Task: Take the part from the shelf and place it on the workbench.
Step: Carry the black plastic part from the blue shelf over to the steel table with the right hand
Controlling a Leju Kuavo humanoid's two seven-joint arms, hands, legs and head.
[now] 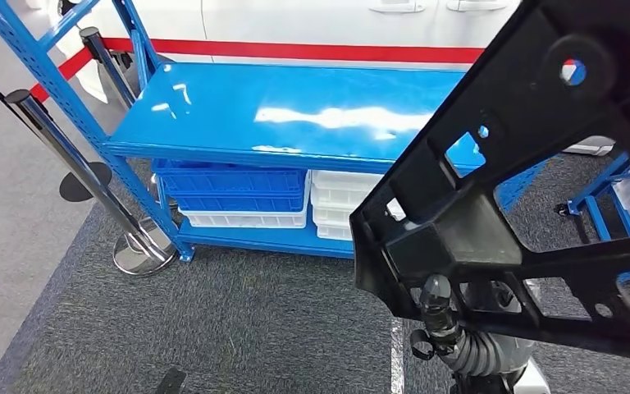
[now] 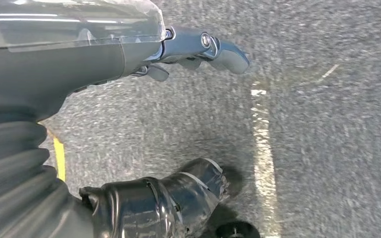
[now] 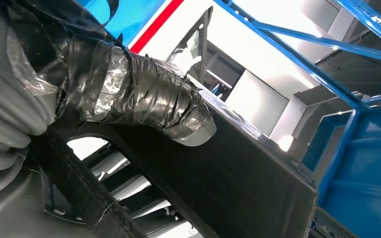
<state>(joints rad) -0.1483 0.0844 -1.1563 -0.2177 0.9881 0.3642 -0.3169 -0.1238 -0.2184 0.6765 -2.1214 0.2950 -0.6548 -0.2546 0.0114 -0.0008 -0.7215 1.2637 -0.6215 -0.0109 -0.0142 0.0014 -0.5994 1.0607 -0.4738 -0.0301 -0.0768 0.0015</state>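
Note:
A large black plastic part (image 1: 509, 189) with holes and ribs fills the right of the head view, lifted in front of the blue workbench (image 1: 295, 111). My right hand (image 1: 439, 308) grips it from beneath, near its lower edge. The right wrist view has the taped thumb (image 3: 144, 99) pressed against the part's black flat face (image 3: 238, 173). My left hand (image 2: 198, 49) hangs over grey carpet, fingers apart, with nothing in it.
The workbench's glossy blue top is bare; blue (image 1: 234, 185) and white (image 1: 340, 201) bins sit on its lower shelf. Chrome barrier posts (image 1: 74, 156) stand at the left. Another blue rack (image 1: 623, 197) is at the right. A white line (image 2: 263, 148) crosses the carpet.

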